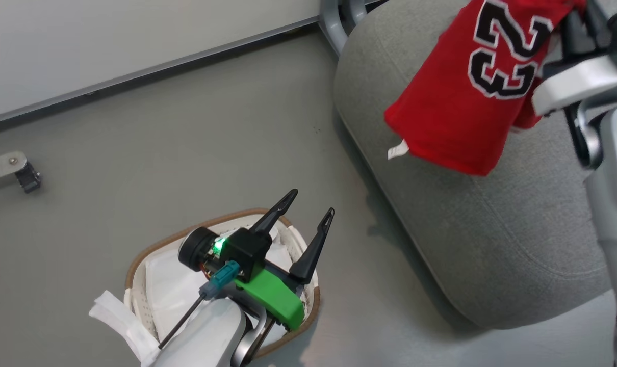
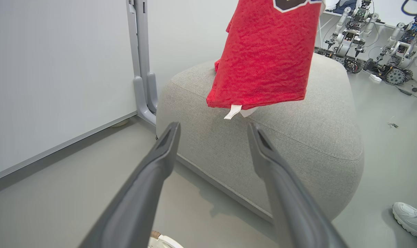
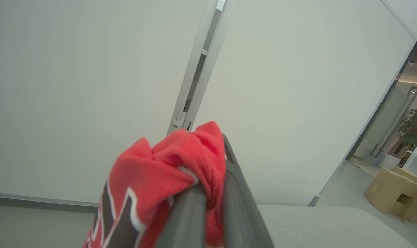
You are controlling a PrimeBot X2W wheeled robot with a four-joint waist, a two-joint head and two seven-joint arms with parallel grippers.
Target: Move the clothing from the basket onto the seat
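Room first: bare grey floor [image 1: 186, 153] runs between the basket [image 1: 150, 250] and the seat [image 1: 492, 229], wide and free. The wall's baseboard [image 1: 135, 76] bounds it on the far side, and a metal foot w/ a dark caster [image 1: 18, 171] sits at the far left of the head view. The seat's rounded near edge curves down the head view, well apart from the basket rim. A grey upright post [image 2: 141, 69] stands just beside the seat's far corner. In the left wrist view, a person's white shoe [image 2: 406, 215] is on the floor past the seat.

My left gripper [image 1: 312, 201] hangs over the basket's seat-side rim w/ its fingers spread and nothing between them, tips pointing toward the seat. A white cloth [image 1: 171, 285] lies in the basket.

My right gripper [image 3: 212, 186] is clamped on a bunched fold of the red no. 23 jersey [image 1: 456, 102]. The jersey hangs down from it over the seat top, w/ the hem and small white tag [image 1: 397, 149] at the seat's left edge. I can't tell if the hem touches the fabric.
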